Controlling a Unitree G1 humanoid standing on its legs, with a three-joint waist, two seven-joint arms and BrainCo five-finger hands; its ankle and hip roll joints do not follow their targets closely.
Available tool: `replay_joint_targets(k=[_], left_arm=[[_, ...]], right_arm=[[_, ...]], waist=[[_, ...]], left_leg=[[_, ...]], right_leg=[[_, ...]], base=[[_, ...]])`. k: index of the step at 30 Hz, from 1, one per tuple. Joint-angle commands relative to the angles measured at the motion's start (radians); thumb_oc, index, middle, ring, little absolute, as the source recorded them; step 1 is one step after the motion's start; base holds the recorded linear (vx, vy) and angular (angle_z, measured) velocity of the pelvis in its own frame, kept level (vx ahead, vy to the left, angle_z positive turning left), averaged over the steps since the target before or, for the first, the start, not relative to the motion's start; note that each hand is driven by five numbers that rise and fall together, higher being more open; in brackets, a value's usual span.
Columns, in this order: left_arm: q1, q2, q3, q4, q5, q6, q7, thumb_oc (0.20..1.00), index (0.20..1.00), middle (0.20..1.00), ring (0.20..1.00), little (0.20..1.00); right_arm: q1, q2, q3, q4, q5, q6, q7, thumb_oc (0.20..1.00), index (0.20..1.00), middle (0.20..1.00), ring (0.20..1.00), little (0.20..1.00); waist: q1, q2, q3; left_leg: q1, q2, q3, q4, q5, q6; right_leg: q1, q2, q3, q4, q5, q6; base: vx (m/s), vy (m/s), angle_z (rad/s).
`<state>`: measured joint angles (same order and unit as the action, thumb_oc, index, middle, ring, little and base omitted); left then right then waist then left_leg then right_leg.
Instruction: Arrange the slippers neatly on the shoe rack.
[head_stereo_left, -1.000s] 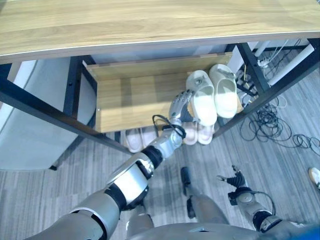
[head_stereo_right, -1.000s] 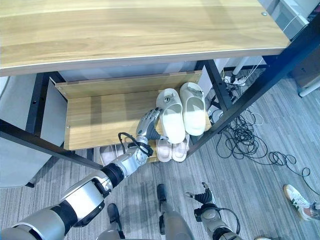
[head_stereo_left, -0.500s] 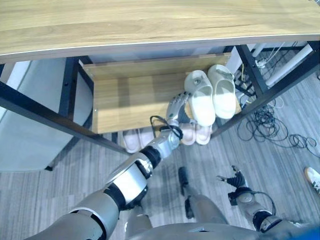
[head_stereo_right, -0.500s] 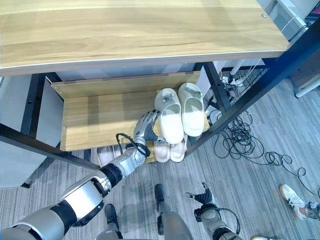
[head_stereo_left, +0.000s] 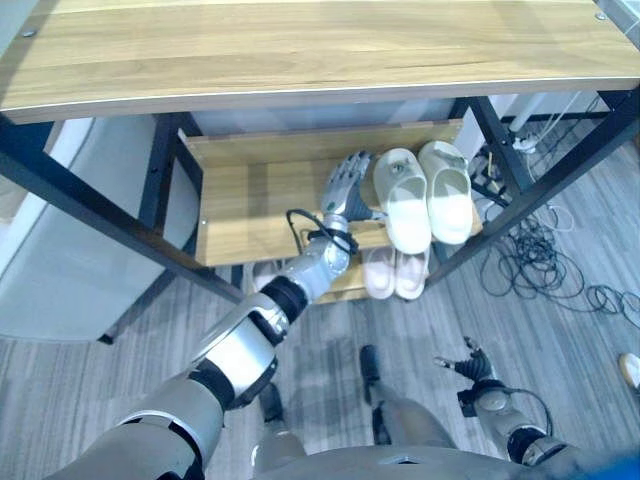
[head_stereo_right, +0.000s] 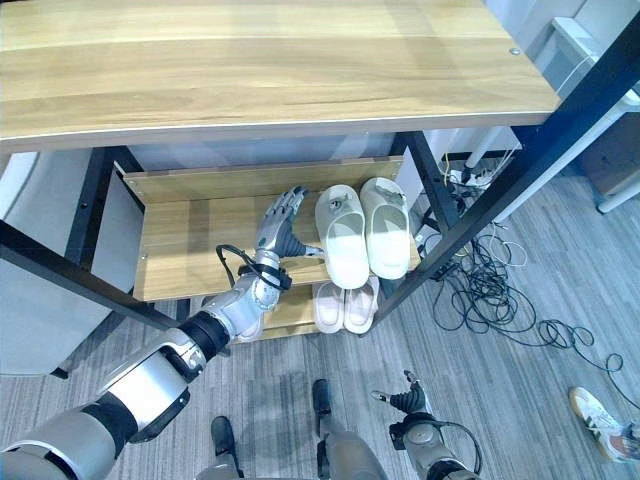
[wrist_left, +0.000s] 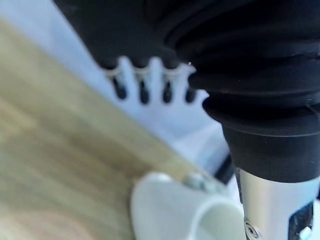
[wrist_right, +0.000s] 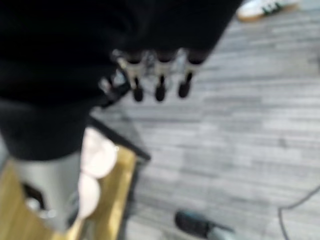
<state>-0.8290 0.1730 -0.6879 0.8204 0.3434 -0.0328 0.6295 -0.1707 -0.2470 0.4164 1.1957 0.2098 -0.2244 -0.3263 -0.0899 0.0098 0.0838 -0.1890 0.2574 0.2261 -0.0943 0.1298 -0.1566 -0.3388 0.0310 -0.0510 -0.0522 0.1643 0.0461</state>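
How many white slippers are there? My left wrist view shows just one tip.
Observer: Two white slippers sit side by side on the rack's middle shelf.
Operator: Is my hand holding one?
Observer: No. The left hand is open beside the nearer slipper, fingers straight. I can't tell if the thumb touches it.
Operator: Any other shoes?
Observer: A pink pair lies on the shelf below.
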Motion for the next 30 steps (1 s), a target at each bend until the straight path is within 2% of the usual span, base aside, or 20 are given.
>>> replay_joint_targets(k=[1,2,5,8,11,12,14,15,16,19,20,21,23,24,25,27,30], left_arm=[[-0.028,0.018,0.092,-0.124,0.009,-0.068,-0.016,1.000,1.000,1.000,1.000,1.000],[-0.026,0.020,0.092,-0.127,0.009,-0.066,-0.018,1.000,1.000,1.000,1.000,1.000],[0.062,0.118,0.135,-0.370,-0.035,-0.160,-0.036,1.000,1.000,1.000,1.000,1.000],[0.210,0.201,0.170,-0.556,-0.044,-0.219,-0.093,1.000,1.000,1.000,1.000,1.000],[0.320,0.250,0.210,-0.646,-0.069,-0.247,-0.130,1.000,1.000,1.000,1.000,1.000],[0.415,0.304,0.237,-0.701,-0.087,-0.269,-0.154,1.000,1.000,1.000,1.000,1.000],[0.465,0.332,0.251,-0.731,-0.091,-0.276,-0.168,1.000,1.000,1.000,1.000,1.000],[0.566,0.383,0.294,-0.798,-0.137,-0.298,-0.195,1.000,1.000,1.000,1.000,1.000],[0.567,0.383,0.295,-0.800,-0.137,-0.297,-0.196,1.000,1.000,1.000,1.000,1.000],[0.681,0.468,0.336,-0.880,-0.152,-0.347,-0.212,1.000,1.000,1.000,1.000,1.000],[0.685,0.470,0.338,-0.884,-0.152,-0.347,-0.213,1.000,1.000,1.000,1.000,1.000],[0.722,0.505,0.346,-0.906,-0.163,-0.358,-0.222,1.000,1.000,1.000,1.000,1.000],[0.753,0.493,0.360,-0.900,-0.290,-0.374,-0.273,1.000,1.000,1.000,1.000,1.000],[0.753,0.493,0.360,-0.901,-0.290,-0.374,-0.274,1.000,1.000,1.000,1.000,1.000],[0.791,0.515,0.373,-0.907,-0.350,-0.390,-0.311,1.000,1.000,1.000,1.000,1.000],[0.810,0.539,0.378,-0.916,-0.353,-0.396,-0.321,1.000,1.000,1.000,1.000,1.000],[0.918,0.542,0.390,-0.936,-0.517,-0.402,-0.416,1.000,1.000,1.000,1.000,1.000]], right_arm=[[-0.036,-0.035,-0.018,-0.031,-0.005,-0.010,-0.006,1.000,1.000,1.000,1.000,1.000],[-0.036,-0.034,-0.018,-0.031,-0.005,-0.009,-0.007,1.000,1.000,1.000,1.000,1.000],[-0.032,-0.020,-0.051,-0.031,0.006,-0.007,-0.007,1.000,1.000,1.000,1.000,1.000],[-0.032,-0.004,-0.080,-0.028,0.017,-0.013,-0.009,1.000,1.000,1.000,1.000,1.000],[-0.023,0.007,-0.093,-0.029,0.014,-0.010,-0.014,1.000,1.000,1.000,1.000,1.000],[-0.021,0.009,-0.110,-0.028,0.009,-0.006,-0.018,1.000,1.000,1.000,1.000,1.000],[-0.019,0.009,-0.116,-0.026,0.007,-0.004,-0.020,1.000,1.000,1.000,1.000,1.000],[-0.017,0.008,-0.126,-0.022,0.003,0.001,-0.027,1.000,1.000,1.000,1.000,1.000],[-0.017,0.008,-0.125,-0.022,0.003,0.001,-0.027,1.000,1.000,1.000,1.000,1.000],[-0.020,0.003,-0.132,-0.016,-0.018,0.004,-0.038,1.000,1.000,1.000,1.000,1.000],[-0.019,0.004,-0.131,-0.016,-0.018,0.004,-0.038,1.000,1.000,1.000,1.000,1.000],[-0.024,0.000,-0.132,-0.013,-0.021,0.004,-0.041,1.000,1.000,1.000,1.000,1.000],[-0.024,-0.005,-0.129,-0.015,-0.025,0.011,-0.042,1.000,1.000,1.000,1.000,1.000],[-0.024,-0.005,-0.129,-0.015,-0.025,0.011,-0.042,1.000,1.000,1.000,1.000,1.000],[-0.018,-0.008,-0.133,-0.021,-0.030,0.012,-0.041,1.000,1.000,1.000,1.000,1.000],[-0.014,-0.009,-0.136,-0.022,-0.029,0.012,-0.040,1.000,1.000,1.000,1.000,1.000],[0.001,-0.016,-0.140,-0.027,-0.034,0.016,-0.032,1.000,1.000,1.000,1.000,1.000]], waist=[[0.014,0.037,0.084],[0.013,0.037,0.084],[0.038,0.048,0.096],[0.059,0.061,0.106],[0.071,0.068,0.109],[0.091,0.077,0.117],[0.097,0.081,0.119],[0.111,0.088,0.123],[0.110,0.088,0.122],[0.134,0.106,0.129],[0.133,0.104,0.128],[0.141,0.107,0.129],[0.146,0.111,0.129],[0.146,0.111,0.129],[0.150,0.116,0.129],[0.151,0.116,0.127],[0.160,0.118,0.125]], left_leg=[[-0.143,0.043,-0.100,0.064,0.079,-0.017],[-0.142,0.043,-0.100,0.064,0.079,-0.017],[-0.135,0.032,-0.111,0.068,0.075,-0.017],[-0.136,0.027,-0.116,0.068,0.081,-0.016],[-0.139,0.025,-0.118,0.072,0.083,-0.013],[-0.147,0.021,-0.124,0.080,0.084,-0.009],[-0.152,0.018,-0.126,0.084,0.082,-0.007],[-0.161,0.014,-0.132,0.092,0.081,-0.002],[-0.162,0.014,-0.132,0.092,0.081,-0.002],[-0.178,0.009,-0.139,0.100,0.077,0.005],[-0.179,0.009,-0.140,0.101,0.077,0.005],[-0.184,0.008,-0.144,0.103,0.077,0.007],[-0.189,0.007,-0.149,0.108,0.075,0.011],[-0.189,0.007,-0.150,0.108,0.075,0.011],[-0.194,0.006,-0.154,0.111,0.072,0.014],[-0.195,0.006,-0.155,0.112,0.069,0.015],[-0.196,0.004,-0.160,0.121,0.066,0.021]], right_leg=[[-0.039,-0.010,-0.067,0.155,-0.212,0.016],[-0.038,-0.010,-0.067,0.155,-0.212,0.016],[-0.023,-0.017,-0.075,0.158,-0.216,0.017],[-0.023,-0.018,-0.076,0.158,-0.216,0.018],[-0.027,-0.020,-0.079,0.162,-0.216,0.017],[-0.031,-0.022,-0.082,0.168,-0.216,0.017],[-0.033,-0.023,-0.083,0.171,-0.216,0.017],[-0.038,-0.025,-0.084,0.178,-0.218,0.017],[-0.038,-0.025,-0.085,0.179,-0.218,0.017],[-0.048,-0.030,-0.093,0.191,-0.223,0.019],[-0.049,-0.030,-0.094,0.192,-0.224,0.019],[-0.052,-0.031,-0.097,0.195,-0.224,0.021],[-0.054,-0.033,-0.101,0.201,-0.226,0.020],[-0.054,-0.033,-0.102,0.201,-0.226,0.020],[-0.054,-0.034,-0.102,0.203,-0.228,0.020],[-0.054,-0.035,-0.103,0.203,-0.228,0.021],[-0.049,-0.036,-0.103,0.209,-0.232,0.023]], base=[[0.02,0.020,0.08],[0.00,0.018,0.06],[-0.01,0.005,0.07],[-0.02,0.020,0.06],[-0.01,-0.001,0.02],[-0.02,-0.017,0.03],[-0.01,-0.001,0.02],[-0.01,-0.001,-0.05],[-0.01,-0.001,-0.04],[-0.01,0.002,0.08],[0.00,-0.002,0.14],[0.01,-0.007,0.12],[0.00,-0.006,0.04],[0.00,0.000,0.00],[0.00,0.000,0.00],[0.00,0.000,0.00],[0.01,-0.001,0.00]])
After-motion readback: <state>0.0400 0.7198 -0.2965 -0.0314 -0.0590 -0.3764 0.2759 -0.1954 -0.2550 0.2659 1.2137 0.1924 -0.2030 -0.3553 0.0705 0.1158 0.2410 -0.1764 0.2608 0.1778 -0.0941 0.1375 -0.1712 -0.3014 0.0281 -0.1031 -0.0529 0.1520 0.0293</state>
